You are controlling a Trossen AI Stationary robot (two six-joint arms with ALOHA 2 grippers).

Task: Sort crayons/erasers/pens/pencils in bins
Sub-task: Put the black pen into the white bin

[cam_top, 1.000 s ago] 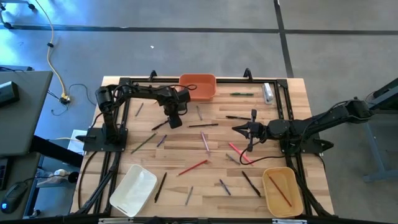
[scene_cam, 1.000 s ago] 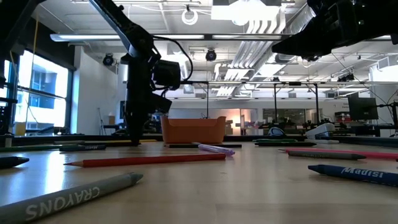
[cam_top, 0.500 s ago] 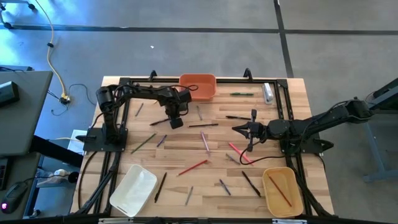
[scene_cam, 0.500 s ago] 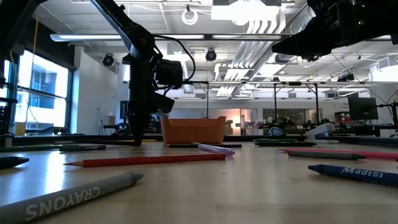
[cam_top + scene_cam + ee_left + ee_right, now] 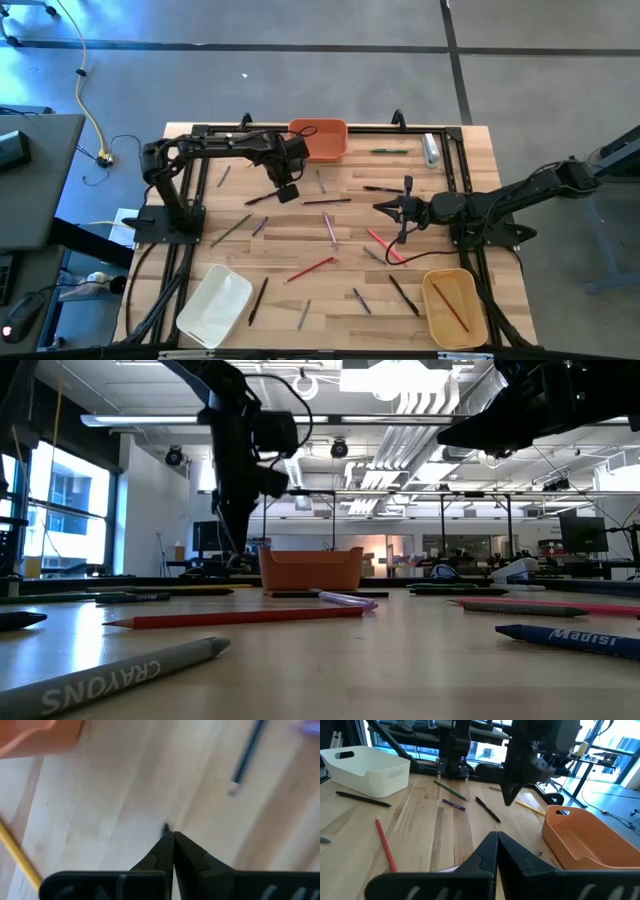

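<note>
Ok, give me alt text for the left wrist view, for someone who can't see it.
The left gripper, its two dark fingers shut together with nothing visible between them, hangs above bare wooden table. A corner of the orange bin, a yellow pencil and a dark pencil sit at the picture's edges.

Non-task items I am seeing around the workspace.
A grey-and-white stapler is lying on the wooden table; a yellow cable is trailing across the floor.

Grey concrete floor, yellow cable across it; open ceiling, ducts, bright window.
</note>
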